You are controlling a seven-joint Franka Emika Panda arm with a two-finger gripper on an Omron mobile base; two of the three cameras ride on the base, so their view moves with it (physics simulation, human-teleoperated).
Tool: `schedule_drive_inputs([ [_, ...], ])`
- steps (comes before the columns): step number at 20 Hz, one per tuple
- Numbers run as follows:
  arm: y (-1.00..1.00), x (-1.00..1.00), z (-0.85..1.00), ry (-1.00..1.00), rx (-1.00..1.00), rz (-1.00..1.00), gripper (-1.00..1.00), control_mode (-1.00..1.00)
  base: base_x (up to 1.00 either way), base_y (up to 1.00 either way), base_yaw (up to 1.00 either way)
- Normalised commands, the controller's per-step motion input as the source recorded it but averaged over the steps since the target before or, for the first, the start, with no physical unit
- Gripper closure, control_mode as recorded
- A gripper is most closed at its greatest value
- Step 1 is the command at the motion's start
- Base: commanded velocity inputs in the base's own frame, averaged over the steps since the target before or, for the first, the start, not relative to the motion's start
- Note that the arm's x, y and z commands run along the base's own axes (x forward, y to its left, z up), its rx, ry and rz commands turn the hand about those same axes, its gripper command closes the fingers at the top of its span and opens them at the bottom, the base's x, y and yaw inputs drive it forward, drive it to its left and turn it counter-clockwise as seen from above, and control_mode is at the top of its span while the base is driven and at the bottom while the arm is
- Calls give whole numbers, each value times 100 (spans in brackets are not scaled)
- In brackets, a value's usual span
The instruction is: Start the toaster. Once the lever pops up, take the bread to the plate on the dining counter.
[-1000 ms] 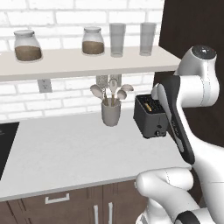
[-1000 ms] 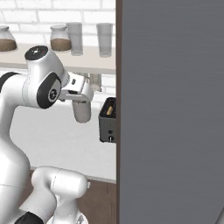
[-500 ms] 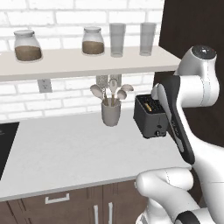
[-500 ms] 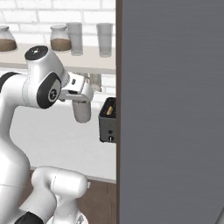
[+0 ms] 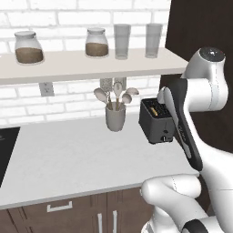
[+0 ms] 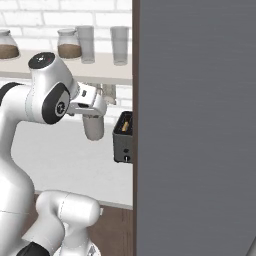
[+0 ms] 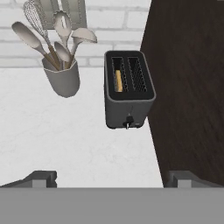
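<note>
The toaster (image 5: pixel 157 121) stood on the white worktop (image 5: pixel 68 159), close to the dark brown wall panel (image 7: pixel 188 87) on its right side, and its narrow end face with the small knob looked toward the robot. In the hand view the toaster (image 7: pixel 128 89) was seen from above, and the bread (image 7: pixel 118 80) sat low inside the left slot, showing as a thin golden strip; the other slot was dark. In the right base view the toaster (image 6: pixel 123 137) was partly covered by a large grey panel (image 6: pixel 195 125), and the bread (image 6: pixel 125 125) showed a little at its top. The grey utensil crock (image 5: pixel 115 118) with spoons and a whisk stood just beside the toaster on its left, against the brick wall, not touching it. The gripper (image 7: pixel 111 179) was above the worktop in front of the toaster and apart from it; its two finger tips stood wide apart at the bottom of the hand view, one fingertip (image 7: pixel 41 178) at the left, and nothing was between them. Over the worktop a shelf (image 5: pixel 86 63) carried two jars with brown content and two empty glasses. At the left edge of the left base view a part of a black cooktop (image 5: pixel 5 150) lay in the worktop.
</note>
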Motion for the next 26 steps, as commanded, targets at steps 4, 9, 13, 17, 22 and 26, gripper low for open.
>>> schedule_drive_inputs([
  [4, 0, 0, 0, 0, 0, 0, -100, -100, 0, 0, 0],
  [9, 0, 0, 0, 0, 0, 0, -100, -100, 0, 0, 0],
  [13, 0, 0, 0, 0, 0, 0, -100, -100, 0, 0, 0],
  [17, 0, 0, 0, 0, 0, 0, -100, -100, 0, 0, 0],
  [22, 0, 0, 0, 0, 0, 0, -100, -100, 0, 0, 0],
  [26, 0, 0, 0, 0, 0, 0, -100, -100, 0, 0, 0],
])
